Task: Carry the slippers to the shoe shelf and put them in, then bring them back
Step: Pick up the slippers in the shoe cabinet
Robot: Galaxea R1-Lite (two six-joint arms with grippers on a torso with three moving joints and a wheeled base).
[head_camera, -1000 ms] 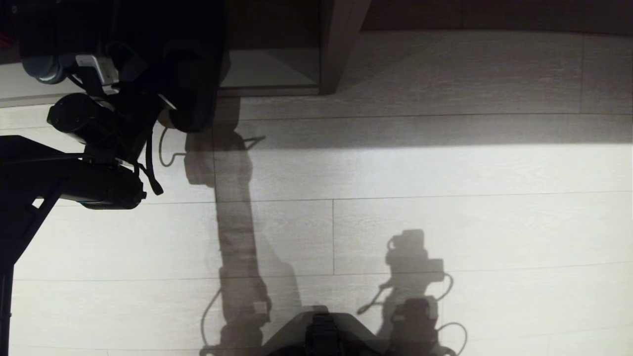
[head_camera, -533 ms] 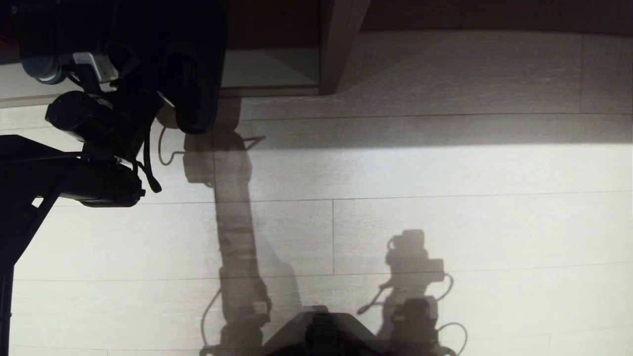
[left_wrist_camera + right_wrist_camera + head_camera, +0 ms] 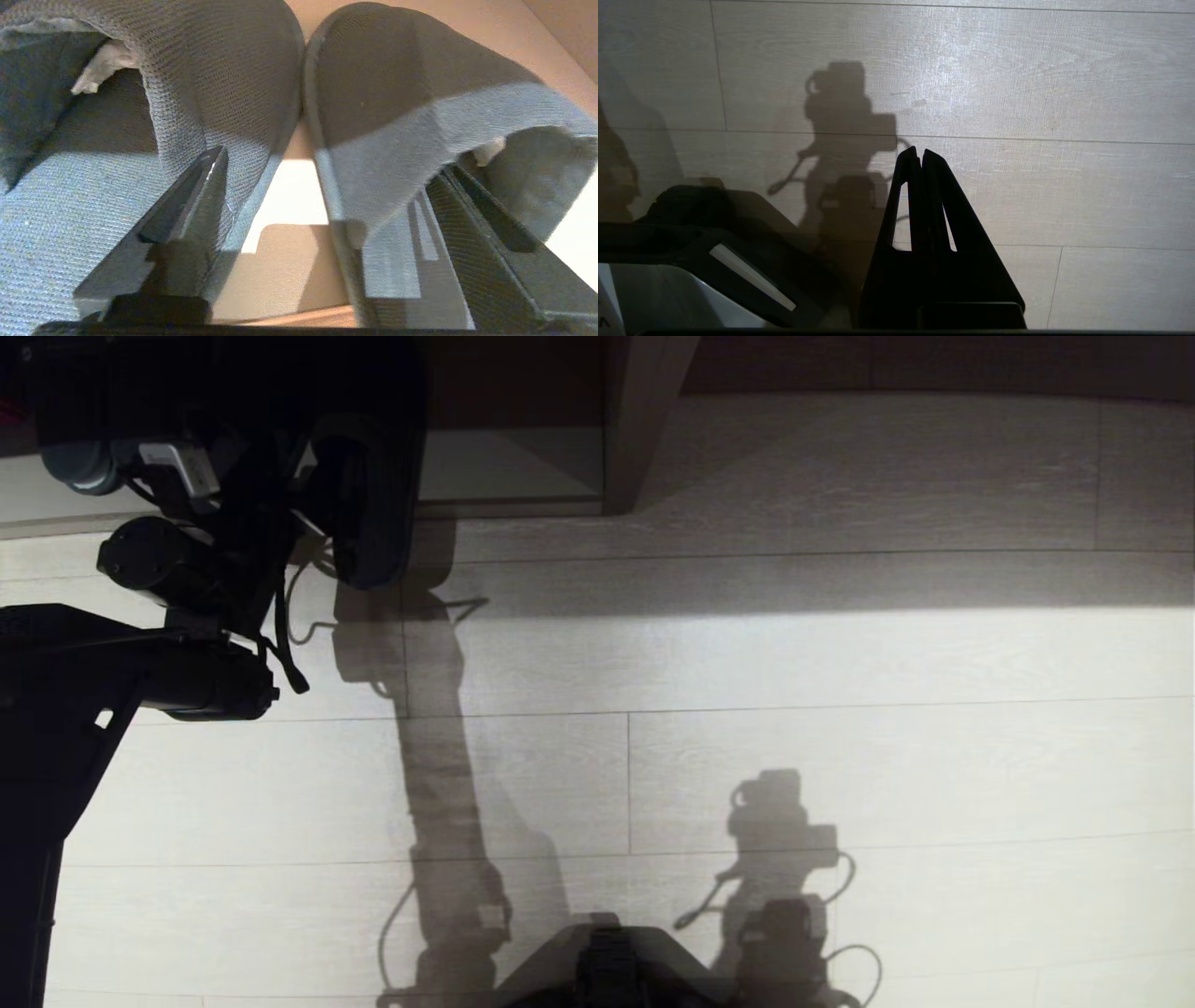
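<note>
- The floor [image 3: 840,663] is pale wood-grain planking, brightly lit in a wide band, with a darker shaded strip nearer the furniture.
- Shadows of the robot's arms fall across the lit planks.
- At the far edge stands the shoe shelf [image 3: 509,467]: a low cubby with a pale base board, a dark back and a grey upright panel on its right side.
- The left arm [image 3: 187,616] reaches forward from the robot's left toward the shelf opening, its dark links and a loose cable showing against the floor.
- The slippers [image 3: 373,93] sit side by side on the pale base board at the front of the shelf, toes pointing inward, their inner edges touching near the toes.
- The left gripper [image 3: 322,186] has its jaws spread wide, one finger [image 3: 196,200] in the open heel of each slipper, clamped on nothing.
- The right gripper [image 3: 920,156] hangs over bare floor, its fingers pressed together and empty.
</note>
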